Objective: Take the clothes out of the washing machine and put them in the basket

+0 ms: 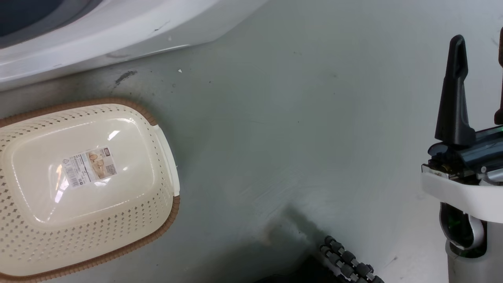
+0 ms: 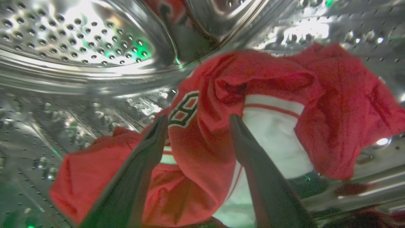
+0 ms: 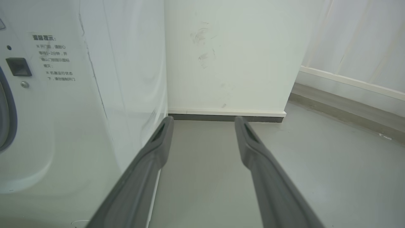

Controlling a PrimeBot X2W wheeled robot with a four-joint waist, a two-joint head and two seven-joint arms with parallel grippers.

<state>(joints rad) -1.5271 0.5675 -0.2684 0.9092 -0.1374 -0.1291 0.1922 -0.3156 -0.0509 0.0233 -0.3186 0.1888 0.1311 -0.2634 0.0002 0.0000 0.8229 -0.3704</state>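
My left tool (image 2: 198,118): fingers apart, nothing clamped. Bright red fabric garment with white striped trim (image 2: 269,79) lies dead ahead, one fold between the tips, heaped in the perforated steel drum (image 2: 79,38). My right tool (image 3: 204,119): apart, outside, farther off. Cream perforated plastic basket (image 1: 23,243) stands empty.

The floor (image 1: 298,118) is smooth, softly glossy grey, with a dark smudge (image 1: 125,76) and fine scratches. A white wall (image 3: 227,57) bears faint scuffs (image 3: 202,41). A dark skirting (image 3: 226,118) runs along its foot. Past its right corner, a paler wall (image 3: 357,38) stands farther back.
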